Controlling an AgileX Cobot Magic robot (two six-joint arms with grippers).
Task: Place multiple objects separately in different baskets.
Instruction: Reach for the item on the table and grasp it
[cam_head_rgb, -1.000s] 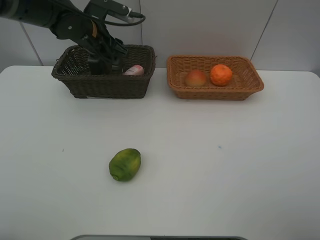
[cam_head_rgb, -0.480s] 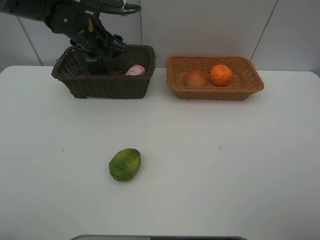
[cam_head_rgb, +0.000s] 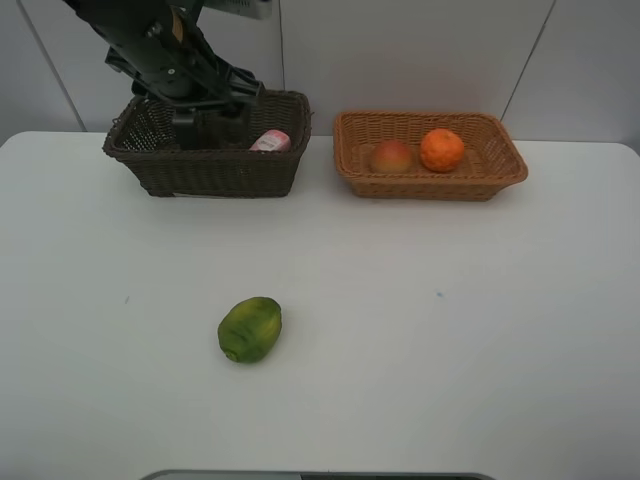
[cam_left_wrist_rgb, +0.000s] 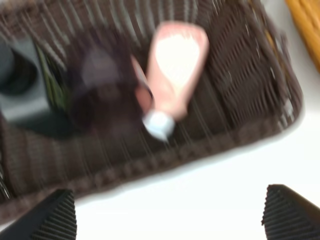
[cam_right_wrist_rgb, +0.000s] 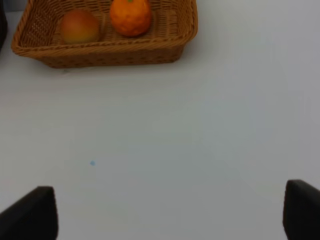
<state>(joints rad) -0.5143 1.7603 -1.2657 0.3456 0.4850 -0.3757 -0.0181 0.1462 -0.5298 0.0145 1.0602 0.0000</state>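
Left fingers (cam_left_wrist_rgb: 167, 212) spread, empty, still over the dark basket | purple cup (cam_left_wrist_rgb: 102, 92), pink tube (cam_left_wrist_rgb: 172, 70) in dark basket (cam_head_rgb: 215, 170) | right fingers (cam_right_wrist_rgb: 172, 212) spread, idle | green fruit (cam_head_rgb: 250, 328) alone on worktop (cam_head_rgb: 450, 340), next for tan basket (cam_head_rgb: 430, 180).

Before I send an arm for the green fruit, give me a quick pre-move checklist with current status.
1. Left gripper empty: ok, jaws wide, nothing between them.
2. Left arm clear of the dark basket: cannot tell, it hangs right over the rim.
3. Pink tube settled in the dark basket: ok, lying on its side on the floor.
4. Green fruit reachable: ok, alone on the table, nothing near it.
5. Room in the tan basket: ok, only the orange and the red-yellow fruit inside.
6. Right gripper free: ok, open and empty.
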